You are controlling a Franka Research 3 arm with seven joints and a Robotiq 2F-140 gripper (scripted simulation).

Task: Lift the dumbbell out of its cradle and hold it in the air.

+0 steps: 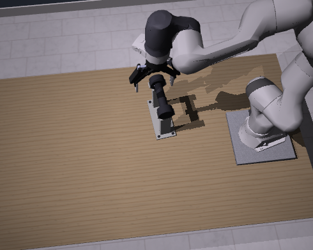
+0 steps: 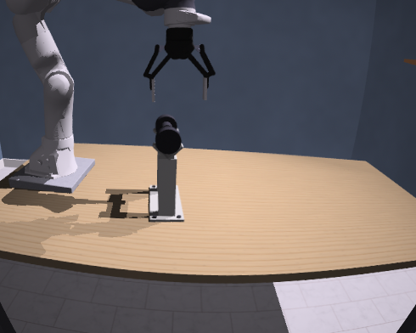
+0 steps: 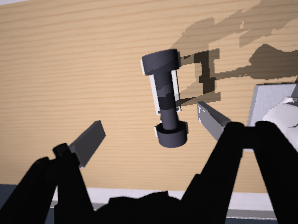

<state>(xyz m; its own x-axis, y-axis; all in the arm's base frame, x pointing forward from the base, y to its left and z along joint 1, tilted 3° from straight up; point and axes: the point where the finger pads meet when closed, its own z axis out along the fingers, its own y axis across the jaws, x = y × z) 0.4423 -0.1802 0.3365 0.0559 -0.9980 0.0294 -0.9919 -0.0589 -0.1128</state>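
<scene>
The dumbbell (image 2: 168, 135) lay level on top of its cradle (image 2: 166, 187), not yet lifted; the whole grasp and lift remained, as I judge. Above the dumbbell, well apart from it, the gripper (image 2: 179, 90) hung fully spread and held nothing. The wrist view showed the handle between the heads; the exterior view hid it behind the near head, but showed the vertical gap.

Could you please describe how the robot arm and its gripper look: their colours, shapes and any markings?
The arm has smooth, rounded, light grey links with dark grey joint sections, and stands on a square grey base plate. The gripper is black with angled linkages; its two fingers end in slim, flat, pale grey pads. No cables or markings can be made out.
</scene>
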